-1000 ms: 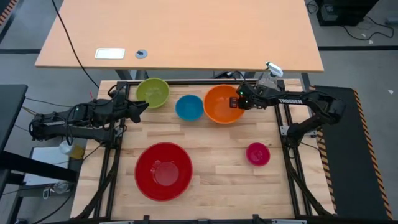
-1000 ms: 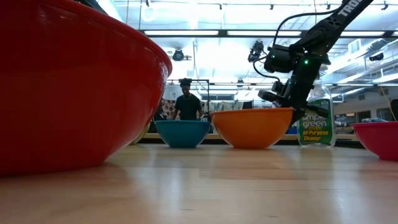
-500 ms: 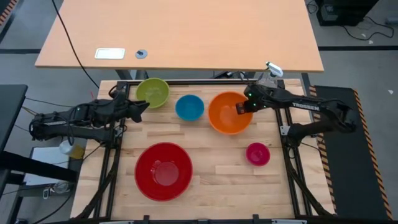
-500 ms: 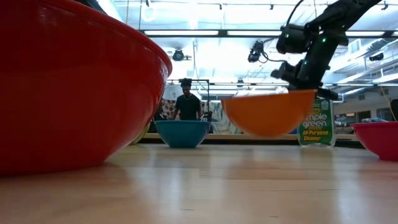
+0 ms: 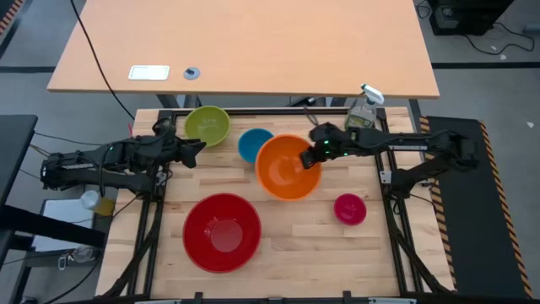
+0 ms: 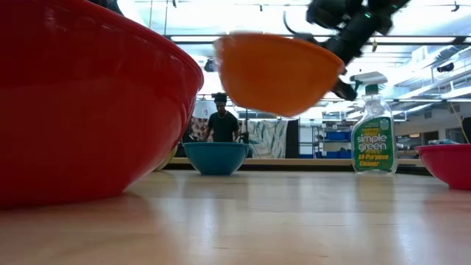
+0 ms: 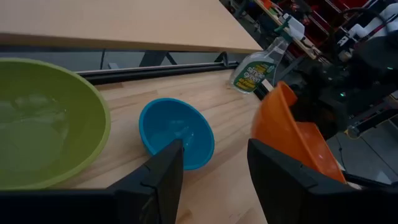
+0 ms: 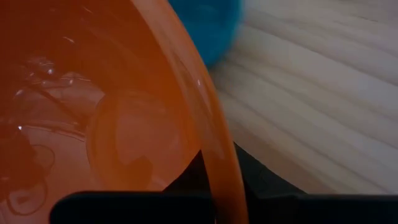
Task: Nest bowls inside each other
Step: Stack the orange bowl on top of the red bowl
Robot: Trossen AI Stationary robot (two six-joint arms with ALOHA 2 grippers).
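The round glossy orange plastic bowl (image 5: pixel 288 166) hangs clear above the wooden slatted tabletop (image 5: pixel 295 241), tilted, near the middle of the table's far half; in the low view it hangs well off the surface (image 6: pixel 276 72). The right gripper (image 5: pixel 310 155) pinches its rim on the right side, fingers pressed together with the thin wall between them, as the right wrist view confirms. Just beside it, partly under its far-left edge as seen from above, sits the small blue plastic bowl (image 5: pixel 251 143), with the lime green bowl (image 5: pixel 207 125) further left at the far edge. The large red bowl (image 5: pixel 222 232) stands at the near left, well apart; the smallest magenta-pink bowl (image 5: pixel 349 209) sits near right. A clear spray bottle (image 5: pixel 362 110) stands at the far right corner, behind the right arm. The left gripper (image 5: pixel 196 147) hovers near the green bowl, fingers spread, holding nothing.
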